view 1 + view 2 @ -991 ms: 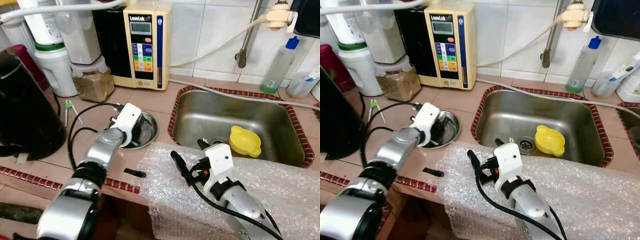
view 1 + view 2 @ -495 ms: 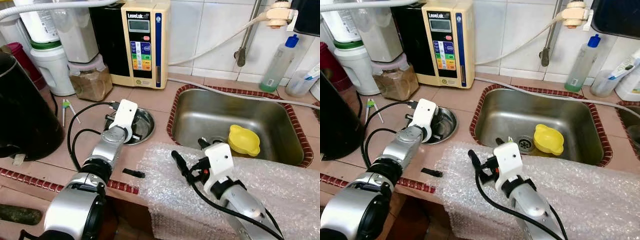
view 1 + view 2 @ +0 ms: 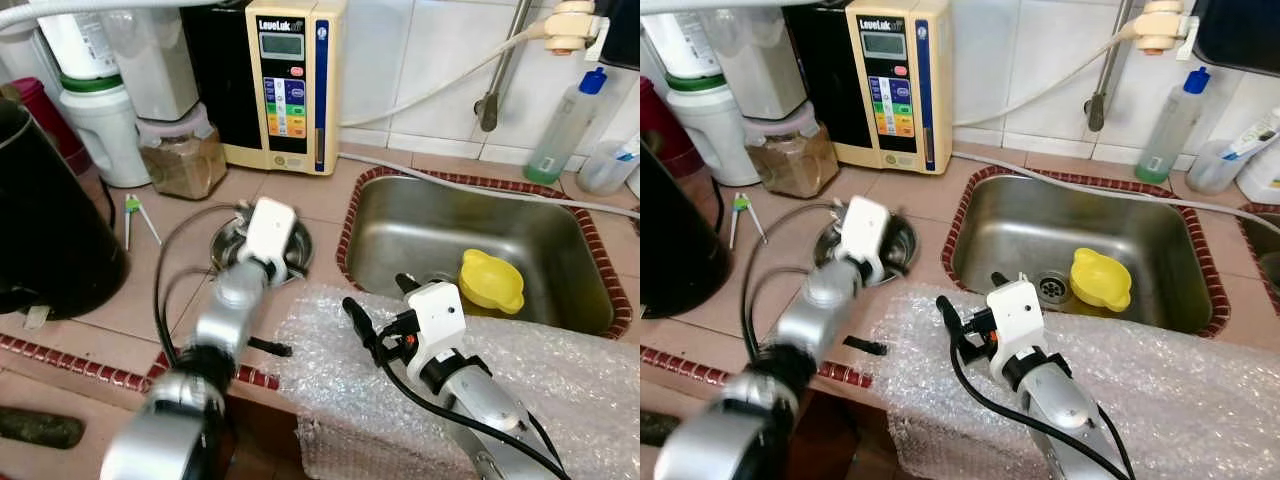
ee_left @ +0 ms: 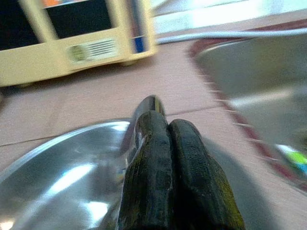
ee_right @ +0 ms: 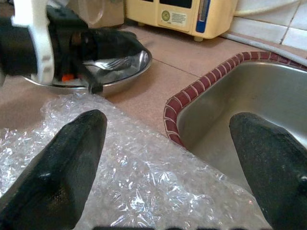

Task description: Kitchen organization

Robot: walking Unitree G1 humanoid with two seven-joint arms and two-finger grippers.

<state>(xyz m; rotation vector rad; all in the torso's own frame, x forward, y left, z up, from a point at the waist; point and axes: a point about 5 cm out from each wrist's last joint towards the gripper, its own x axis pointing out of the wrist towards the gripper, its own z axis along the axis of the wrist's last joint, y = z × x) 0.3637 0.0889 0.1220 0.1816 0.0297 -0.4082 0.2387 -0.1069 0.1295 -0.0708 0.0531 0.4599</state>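
The left gripper [image 4: 168, 143] is reaching over the steel bowl [image 3: 228, 242] on the tiled counter [image 3: 110, 300], and its two black fingers [image 4: 153, 163] are pressing together, closed, at the bowl's rim; a shiny metal tip is showing just beyond them, but I cannot tell if they are gripping it. In the right wrist view a fork [image 5: 108, 63] is lying in this bowl. The right gripper [image 3: 378, 310] is hovering over the bubble wrap [image 3: 560, 370] at the front edge of the sink [image 3: 400, 235], with its fingers [image 5: 72, 158] standing wide open. A yellow lemon squeezer [image 3: 490, 281] is sitting inside the sink, near the drain. Behind the bowl a cream water machine [image 3: 290, 85] is standing against the wall, and its label is reading "LeveLuk". A small black piece [image 3: 270, 347] is lying on the counter near the bubble wrap.
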